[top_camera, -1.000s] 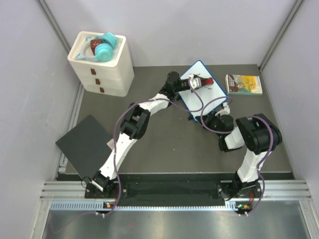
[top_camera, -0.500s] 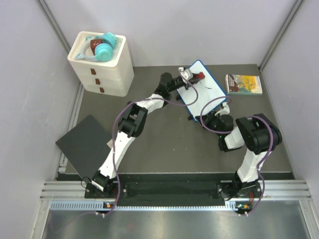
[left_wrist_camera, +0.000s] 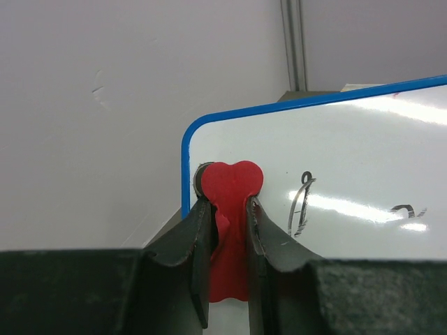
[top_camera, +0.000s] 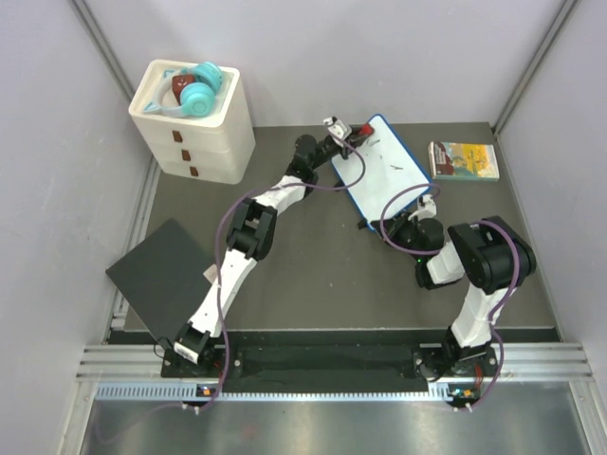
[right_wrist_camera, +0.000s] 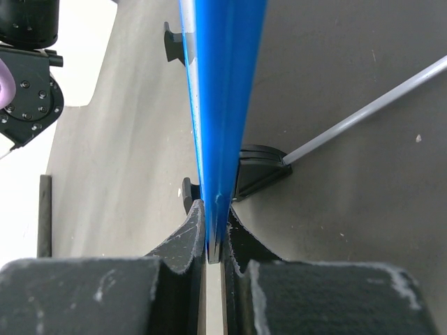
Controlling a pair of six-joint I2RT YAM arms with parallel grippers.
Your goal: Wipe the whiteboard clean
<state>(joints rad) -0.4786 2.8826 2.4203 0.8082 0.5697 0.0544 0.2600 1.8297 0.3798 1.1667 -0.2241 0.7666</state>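
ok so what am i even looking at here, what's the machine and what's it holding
These are two robot arms bolted at the near edge of a dark table. The wide picture looks down from above. The other two come from a camera on each wrist, so you see that arm's own fingers up close.

The left gripper is shut on a red eraser at a corner of the whiteboard, which has black writing on it. The right gripper is shut on the board's blue rim.

Also on the table are a white drawer unit with teal headphones on top, a black square panel and a small book.
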